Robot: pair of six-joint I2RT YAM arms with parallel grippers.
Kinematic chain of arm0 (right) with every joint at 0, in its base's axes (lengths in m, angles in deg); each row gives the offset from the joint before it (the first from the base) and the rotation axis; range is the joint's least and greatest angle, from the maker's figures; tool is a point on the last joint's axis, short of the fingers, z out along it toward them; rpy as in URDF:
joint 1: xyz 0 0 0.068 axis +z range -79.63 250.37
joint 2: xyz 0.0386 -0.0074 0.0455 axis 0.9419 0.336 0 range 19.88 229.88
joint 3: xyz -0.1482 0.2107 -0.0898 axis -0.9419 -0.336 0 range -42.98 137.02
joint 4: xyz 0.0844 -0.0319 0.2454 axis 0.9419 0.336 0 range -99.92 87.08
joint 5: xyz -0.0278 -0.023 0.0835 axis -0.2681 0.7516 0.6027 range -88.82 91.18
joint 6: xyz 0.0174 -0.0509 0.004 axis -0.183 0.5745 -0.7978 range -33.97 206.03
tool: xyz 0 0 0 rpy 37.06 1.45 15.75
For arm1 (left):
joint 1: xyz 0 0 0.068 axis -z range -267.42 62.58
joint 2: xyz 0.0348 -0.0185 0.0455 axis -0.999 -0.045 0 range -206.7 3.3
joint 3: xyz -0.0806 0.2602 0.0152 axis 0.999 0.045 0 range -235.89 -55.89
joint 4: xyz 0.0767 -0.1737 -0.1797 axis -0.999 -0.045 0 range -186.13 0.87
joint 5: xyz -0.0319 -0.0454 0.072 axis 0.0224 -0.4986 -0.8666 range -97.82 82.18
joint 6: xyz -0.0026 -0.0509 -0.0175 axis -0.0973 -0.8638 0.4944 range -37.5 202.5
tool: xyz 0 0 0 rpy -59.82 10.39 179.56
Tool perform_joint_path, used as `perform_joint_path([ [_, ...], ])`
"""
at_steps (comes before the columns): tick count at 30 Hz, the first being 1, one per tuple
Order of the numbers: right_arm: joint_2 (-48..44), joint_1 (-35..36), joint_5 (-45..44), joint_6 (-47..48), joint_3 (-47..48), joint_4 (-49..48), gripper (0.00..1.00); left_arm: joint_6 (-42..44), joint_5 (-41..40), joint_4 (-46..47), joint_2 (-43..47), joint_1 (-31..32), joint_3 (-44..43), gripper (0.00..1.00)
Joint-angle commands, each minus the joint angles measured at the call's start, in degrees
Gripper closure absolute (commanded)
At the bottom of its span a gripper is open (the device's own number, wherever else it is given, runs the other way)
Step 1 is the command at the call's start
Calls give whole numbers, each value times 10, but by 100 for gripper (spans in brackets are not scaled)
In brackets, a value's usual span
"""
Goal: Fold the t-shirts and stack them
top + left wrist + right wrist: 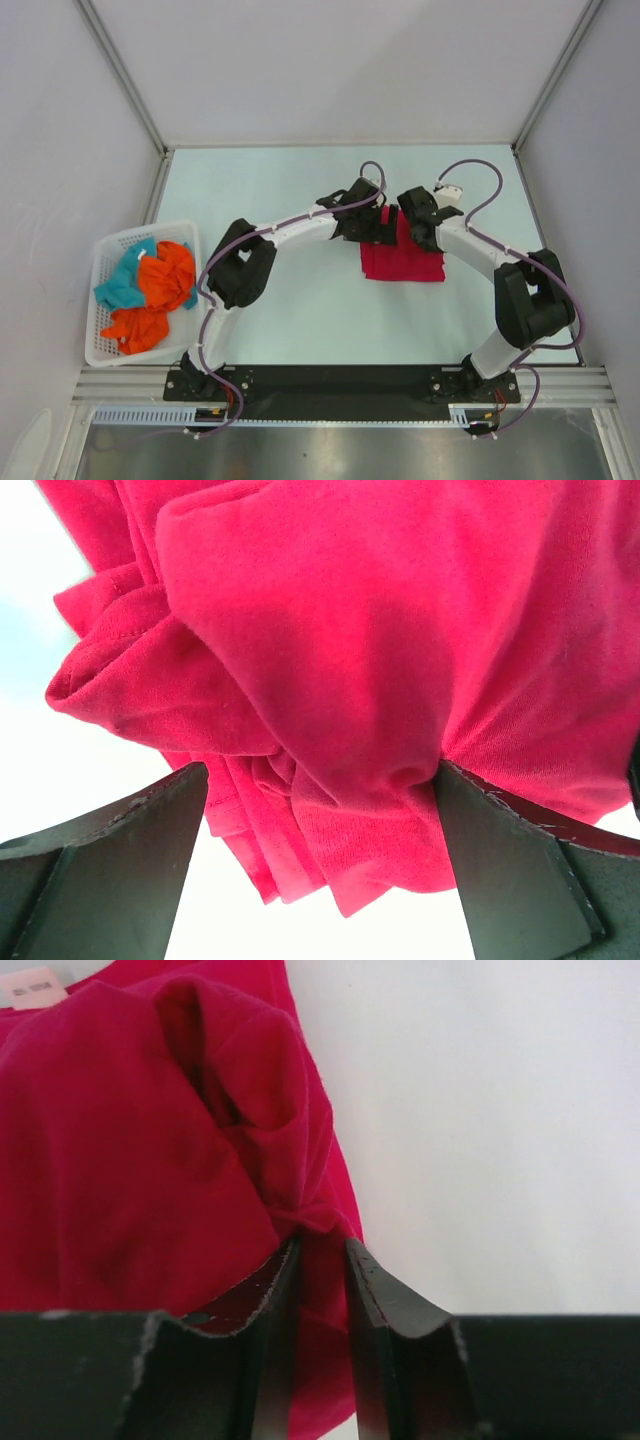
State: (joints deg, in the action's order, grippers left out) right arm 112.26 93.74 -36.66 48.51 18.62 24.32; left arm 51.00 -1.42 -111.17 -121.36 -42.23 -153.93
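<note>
Item: red t-shirt (405, 262), one visible, crimson, unprinted. It lies in a rumpled, partly folded heap on the pale table (290, 190), directly beneath both gripper heads, which come together over its far edge. Left gripper (320, 778): jaws spread wide, with the fingers (110, 880) standing either side of a bunched mass of layered folds. The cloth spans the gap between the fingers near their tips, and nothing is clamped. Beyond the fingertips the heap fills most of that view, and a stitched hem curls out to this gripper's left, with bare table past it. Right gripper (322, 1250): jaws drawn close together, but opening around a thin fold at the shirt's edge. Red cloth fills the narrow slot between the fingers (385, 1350). Most of the shirt lies ahead and to the left of this gripper, and bare table lies ahead and to its right. White label (35, 985): on the shirt, ahead of the right gripper and far to its left. White basket (110, 245): well apart from both grippers, out past the left arm's elbow, holding orange cloth (165, 275) and teal cloth (125, 285) heaped together.
</note>
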Motion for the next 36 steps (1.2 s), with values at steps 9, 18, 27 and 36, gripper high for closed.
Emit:
perform_joint_path([
  [9,-20,51,-80,4,125,48,62,7,-11,11,107,5,35,0],
  [18,23,48,-56,11,120,14,61,7,-23,11,142,5,64,0],
  [27,112,36,-22,-5,75,-36,62,12,-31,11,173,3,113,1],
  [36,137,42,-38,-30,62,-31,62,19,-34,12,199,1,146,0],
])
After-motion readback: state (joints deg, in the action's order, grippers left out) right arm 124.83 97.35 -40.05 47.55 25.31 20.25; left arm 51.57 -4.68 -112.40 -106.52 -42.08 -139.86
